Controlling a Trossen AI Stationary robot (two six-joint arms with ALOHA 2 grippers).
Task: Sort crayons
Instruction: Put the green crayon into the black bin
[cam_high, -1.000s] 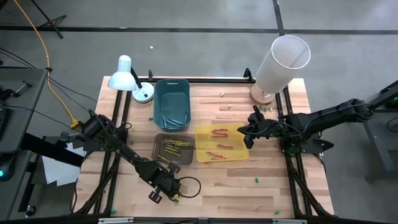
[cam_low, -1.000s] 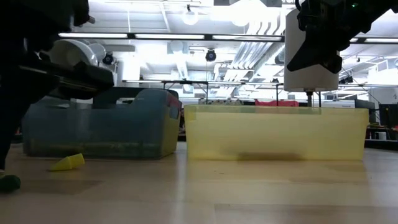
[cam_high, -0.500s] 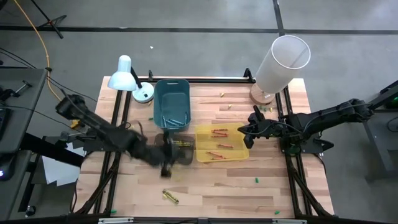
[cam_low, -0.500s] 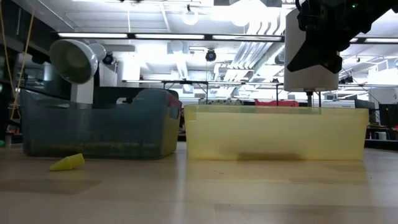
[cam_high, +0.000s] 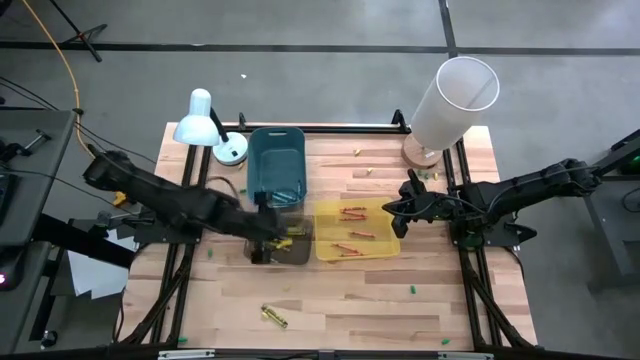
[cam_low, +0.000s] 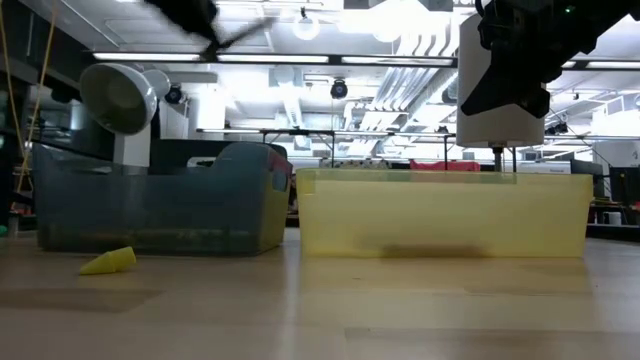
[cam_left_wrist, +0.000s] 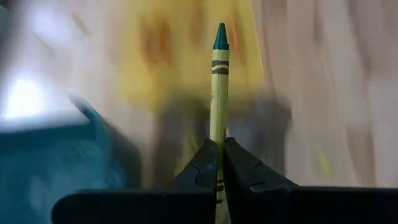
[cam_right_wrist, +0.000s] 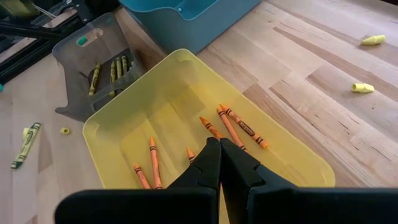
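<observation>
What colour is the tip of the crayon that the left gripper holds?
Dark green, on a yellow-green wrapper; the crayon in the left gripper shows best in the left wrist view.

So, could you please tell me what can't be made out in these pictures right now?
- Left wrist view: the bins behind the held crayon are smeared by motion; their contents can't be read.
- High view: the left gripper is blurred over the grey bin.
- Low view: the yellow bin and the teal bin show only their walls; what lies inside is hidden.
- Right wrist view: the right gripper covers part of the yellow bin's floor.
</observation>
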